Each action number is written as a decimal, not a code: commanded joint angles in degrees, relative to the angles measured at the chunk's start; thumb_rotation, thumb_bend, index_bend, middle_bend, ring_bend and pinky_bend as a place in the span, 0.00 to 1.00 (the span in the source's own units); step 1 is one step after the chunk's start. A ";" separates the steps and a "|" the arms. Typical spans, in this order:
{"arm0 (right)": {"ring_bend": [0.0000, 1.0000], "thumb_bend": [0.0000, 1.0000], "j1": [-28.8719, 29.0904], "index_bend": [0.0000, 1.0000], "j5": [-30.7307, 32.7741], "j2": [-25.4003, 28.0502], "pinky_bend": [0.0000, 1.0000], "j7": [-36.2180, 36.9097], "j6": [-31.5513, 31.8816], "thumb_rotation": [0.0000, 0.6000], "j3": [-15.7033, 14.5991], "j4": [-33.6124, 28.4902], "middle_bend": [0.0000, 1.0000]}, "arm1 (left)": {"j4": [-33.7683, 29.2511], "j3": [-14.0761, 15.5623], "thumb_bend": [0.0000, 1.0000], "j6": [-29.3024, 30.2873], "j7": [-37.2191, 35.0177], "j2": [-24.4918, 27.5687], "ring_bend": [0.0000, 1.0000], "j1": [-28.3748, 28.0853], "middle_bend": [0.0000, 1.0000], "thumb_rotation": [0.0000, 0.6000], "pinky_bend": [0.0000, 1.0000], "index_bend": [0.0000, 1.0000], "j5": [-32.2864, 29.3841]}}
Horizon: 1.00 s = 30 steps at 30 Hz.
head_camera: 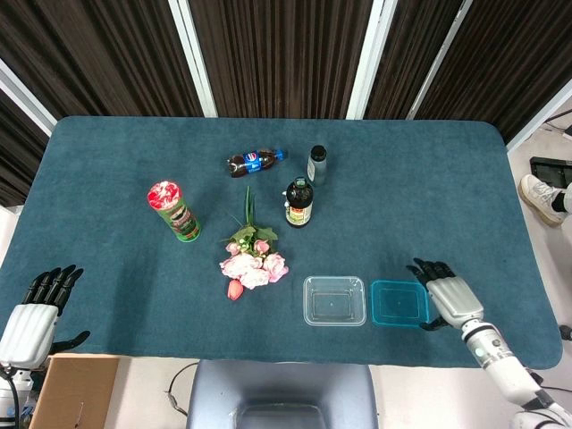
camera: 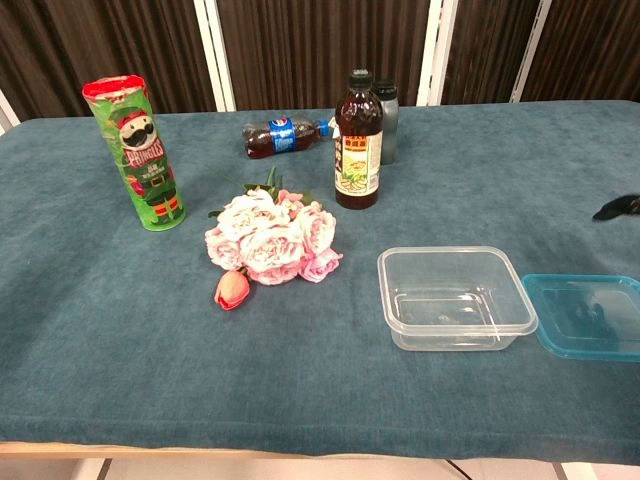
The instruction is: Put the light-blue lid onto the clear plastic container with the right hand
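1. Right hand point(head_camera: 450, 298): fingers released, holding nothing, just beside the light-blue lid point(head_camera: 399, 304).
2. The lid lies flat on the worktop point(head_camera: 411, 197), beside the clear plastic container point(head_camera: 334, 300).
3. Grip the lid's near-right rim; keep it level.
4. Left hand point(head_camera: 32, 308): released, idle.

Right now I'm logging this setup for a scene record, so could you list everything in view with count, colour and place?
lid: one, light blue, flat on the table right of the container
clear plastic container: one, transparent, near edge, open
Pringles can: one, green with red top, upright, left
bouquet: one, pink flowers, lying centre
Pepsi bottle: one, dark, on its side, far centre
brown bottle: one, upright, centre
grey bottle: one, upright behind it
table: one, teal cloth
right hand: beside the lid, fingers apart
left hand: near left corner, fingers apart
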 commanded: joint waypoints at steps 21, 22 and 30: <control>0.00 0.15 5.31 0.26 7.13 -8.00 0.04 -5.48 -4.23 1.00 -2.06 4.95 0.11 | 0.08 0.19 0.44 0.28 -0.51 0.19 0.04 0.15 0.04 1.00 0.10 0.00 -0.02; 0.00 0.15 5.44 0.26 7.42 -8.12 0.04 -5.60 -4.20 1.00 -2.09 5.06 0.11 | 0.08 0.20 0.44 0.28 -0.48 0.18 0.04 0.15 0.04 1.00 0.10 0.00 -0.01; 0.00 0.17 6.30 0.28 9.26 -8.88 0.05 -6.13 -3.99 1.00 -2.08 6.02 0.12 | 0.09 0.23 0.44 0.07 -0.41 0.16 0.04 0.04 0.04 1.00 0.10 0.00 -0.07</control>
